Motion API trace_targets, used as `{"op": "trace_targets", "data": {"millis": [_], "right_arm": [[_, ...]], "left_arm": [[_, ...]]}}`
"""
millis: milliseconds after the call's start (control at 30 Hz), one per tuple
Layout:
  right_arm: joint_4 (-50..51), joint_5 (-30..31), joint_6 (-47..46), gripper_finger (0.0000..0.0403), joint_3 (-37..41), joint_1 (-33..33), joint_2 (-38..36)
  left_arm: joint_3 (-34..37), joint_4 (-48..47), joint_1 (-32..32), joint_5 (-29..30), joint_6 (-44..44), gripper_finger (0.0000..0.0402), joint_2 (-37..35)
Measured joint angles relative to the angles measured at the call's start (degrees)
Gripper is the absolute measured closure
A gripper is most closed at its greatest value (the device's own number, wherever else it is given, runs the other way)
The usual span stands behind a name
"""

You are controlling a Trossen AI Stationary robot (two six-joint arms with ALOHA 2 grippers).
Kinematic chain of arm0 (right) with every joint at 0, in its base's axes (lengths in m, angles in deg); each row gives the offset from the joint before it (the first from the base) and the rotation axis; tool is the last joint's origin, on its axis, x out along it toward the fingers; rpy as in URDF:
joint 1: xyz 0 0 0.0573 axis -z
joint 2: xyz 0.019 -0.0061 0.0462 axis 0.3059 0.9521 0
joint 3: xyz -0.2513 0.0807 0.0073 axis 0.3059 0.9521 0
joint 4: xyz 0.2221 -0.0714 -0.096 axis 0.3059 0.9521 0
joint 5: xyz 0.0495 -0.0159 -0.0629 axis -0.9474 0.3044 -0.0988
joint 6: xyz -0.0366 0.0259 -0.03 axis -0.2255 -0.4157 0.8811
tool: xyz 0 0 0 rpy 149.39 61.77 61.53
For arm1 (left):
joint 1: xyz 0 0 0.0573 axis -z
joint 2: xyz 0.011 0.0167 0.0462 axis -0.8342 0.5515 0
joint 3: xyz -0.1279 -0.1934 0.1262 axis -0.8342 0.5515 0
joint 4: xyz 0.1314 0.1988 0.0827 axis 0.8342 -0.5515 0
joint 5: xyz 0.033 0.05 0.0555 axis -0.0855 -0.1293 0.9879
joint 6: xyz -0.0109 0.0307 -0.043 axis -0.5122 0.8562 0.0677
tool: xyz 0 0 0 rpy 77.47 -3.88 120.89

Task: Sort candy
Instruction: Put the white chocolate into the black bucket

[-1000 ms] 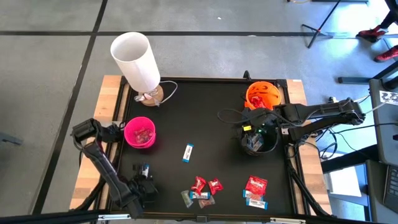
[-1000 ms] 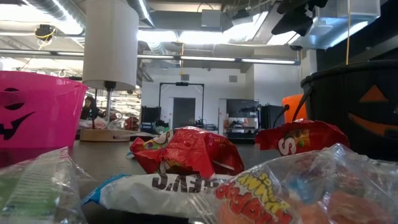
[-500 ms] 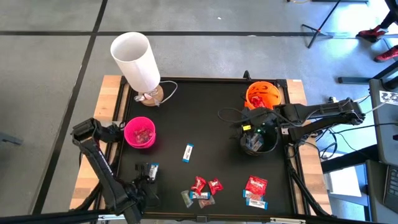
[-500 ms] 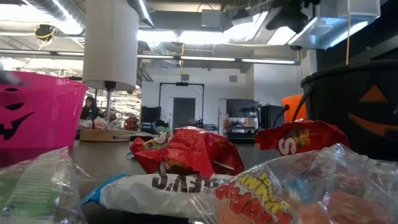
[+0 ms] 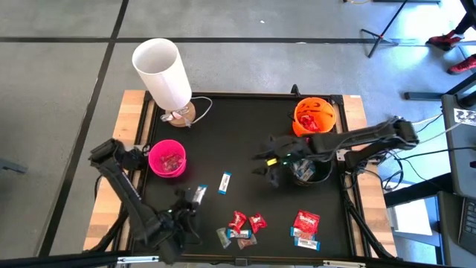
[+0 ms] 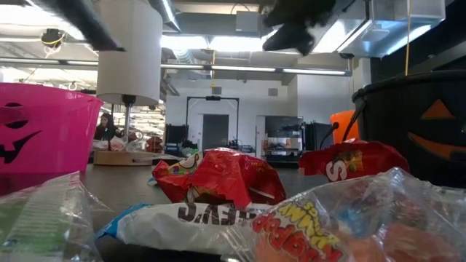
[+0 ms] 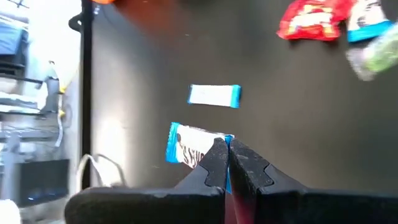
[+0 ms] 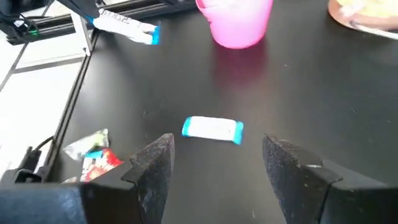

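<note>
L gripper (image 7: 225, 144) clenched on blue-white candy (image 7: 189, 145), lifted. R gripper (image 8: 216, 158) released, second blue-white candy (image 8: 212, 129) just ahead btwn its fingers.

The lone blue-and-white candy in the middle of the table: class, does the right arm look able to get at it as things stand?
Probably yes. The right gripper is open and faces the blue-and-white candy, which lies alone on bare table with nothing between them. The left gripper, shut on another candy, stays aside.
</note>
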Motion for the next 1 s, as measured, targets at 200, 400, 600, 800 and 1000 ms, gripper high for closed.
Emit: {"op": "trace_targets", "data": {"millis": [200, 400, 600, 800, 1000], "right_arm": [[-11.00, -9.28, 0.54, 0.0162, 0.02, 0.04, 8.61], [-10.27, -6.07, 4.91, 0.0162, 0.02, -0.61, 9.18], [-16.57, -2.42, 8.07, 0.0162, -0.04, -3.14, 11.04], [-27.19, -0.26, 10.42, 0.0162, 0.04, -3.47, 17.14], [-39.45, 2.45, 13.80, 0.0162, 0.00, -3.34, 22.57]], "left_arm": [[-0.03, 0.42, -6.63, 1.62, 9.19, 0.0401, 0.00], [-0.03, 2.73, -11.42, 1.61, 16.66, 0.0401, -0.07], [-0.03, 5.73, -13.51, 1.10, 20.61, 0.0401, -0.71], [-0.03, 6.75, -13.87, 1.07, 21.93, 0.0401, -1.02], [-0.03, 7.30, -13.87, 1.05, 22.10, 0.0401, -1.03]]}}
